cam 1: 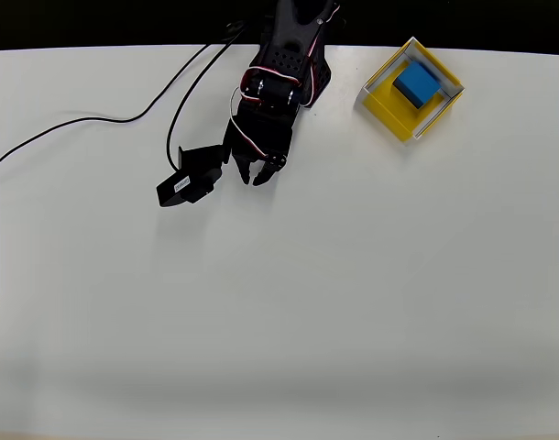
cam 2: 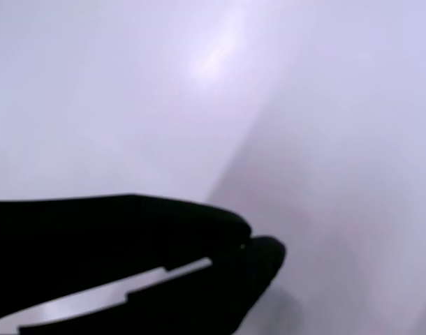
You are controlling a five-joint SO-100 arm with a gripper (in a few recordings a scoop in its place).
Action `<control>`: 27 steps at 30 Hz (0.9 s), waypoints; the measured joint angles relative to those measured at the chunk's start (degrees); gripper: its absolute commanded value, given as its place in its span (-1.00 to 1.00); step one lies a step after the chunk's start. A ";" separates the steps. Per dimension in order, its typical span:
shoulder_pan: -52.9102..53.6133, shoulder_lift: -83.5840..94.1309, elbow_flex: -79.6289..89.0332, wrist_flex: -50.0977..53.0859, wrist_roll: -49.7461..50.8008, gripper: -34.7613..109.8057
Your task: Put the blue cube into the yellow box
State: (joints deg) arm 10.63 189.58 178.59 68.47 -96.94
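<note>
The blue cube (cam 1: 416,83) lies inside the yellow box (cam 1: 388,107) at the table's back right in the overhead view. My black gripper (cam 1: 258,173) hangs over bare table left of the box, well apart from it, with its fingers together and nothing between them. In the wrist view the black gripper (cam 2: 251,244) fills the lower left, its tips meeting over blurred white table.
The arm's base (cam 1: 293,55) stands at the back edge of the white table (cam 1: 279,302). Black cables (cam 1: 124,117) run from it across the back left. The wrist camera housing (cam 1: 190,181) sticks out left of the gripper.
</note>
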 measured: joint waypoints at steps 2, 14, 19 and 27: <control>-1.14 0.35 0.00 1.67 -0.88 -0.52; -8.17 0.35 0.00 8.35 -0.09 -0.52; -10.28 0.35 0.00 8.35 3.43 -0.51; -10.28 0.35 0.00 8.35 3.78 -0.51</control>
State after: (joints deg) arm 0.35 189.93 178.59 76.82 -93.16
